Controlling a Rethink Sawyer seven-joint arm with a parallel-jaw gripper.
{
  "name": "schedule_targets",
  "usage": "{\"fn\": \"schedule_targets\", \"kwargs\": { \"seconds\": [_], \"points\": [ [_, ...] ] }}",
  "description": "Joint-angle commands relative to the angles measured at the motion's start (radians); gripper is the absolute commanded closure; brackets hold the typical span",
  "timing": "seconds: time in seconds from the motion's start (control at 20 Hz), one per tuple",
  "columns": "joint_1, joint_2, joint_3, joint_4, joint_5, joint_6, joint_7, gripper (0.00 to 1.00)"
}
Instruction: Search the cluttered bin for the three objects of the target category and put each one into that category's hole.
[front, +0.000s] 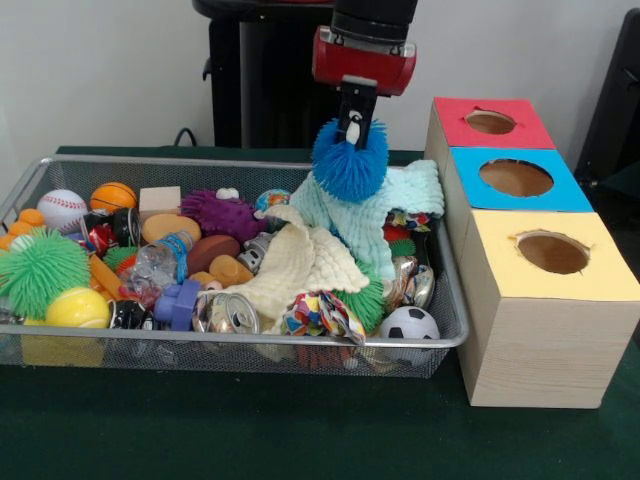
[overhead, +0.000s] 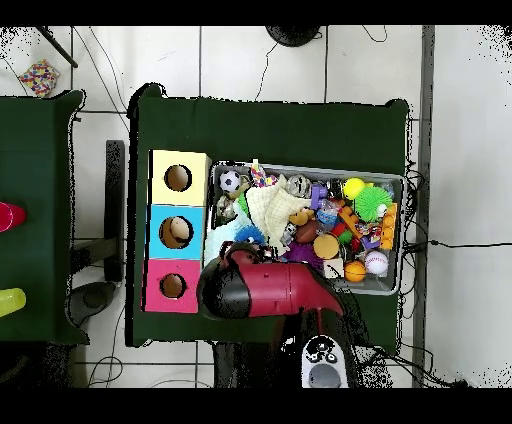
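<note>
My gripper (front: 353, 135) hangs over the far right part of the wire-mesh bin (front: 250, 340). It is shut on a blue fuzzy puffball (front: 350, 162), with a white eye spot showing at the top between the fingers. The puffball hangs just above a mint-green cloth (front: 400, 195). The red-surround hole (front: 490, 122) tops the far end of the wooden box, to the right of the gripper. In the overhead view the arm (overhead: 265, 290) covers the gripper, and the puffball (overhead: 250, 235) peeks out beside it, level with the blue-surround hole. No brown monkey plush shows.
The blue-surround hole (front: 515, 177) and yellow-surround hole (front: 552, 252) lie nearer on the same box. The bin holds a cream cloth (front: 300, 265), a green spiky ball (front: 40, 270), a purple spiky toy (front: 222, 212), a soccer ball (front: 408, 323), a baseball (front: 62, 208) and cans.
</note>
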Motion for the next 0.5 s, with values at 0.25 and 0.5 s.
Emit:
{"fn": "schedule_targets", "kwargs": {
  "seconds": [0.25, 0.5],
  "points": [
    [-0.038, 0.068, 0.112, -0.055, -0.112, 0.011, -0.036, 0.00],
    [-0.052, 0.065, 0.127, -0.056, -0.119, 0.044, -0.046, 0.00]
  ]
}}
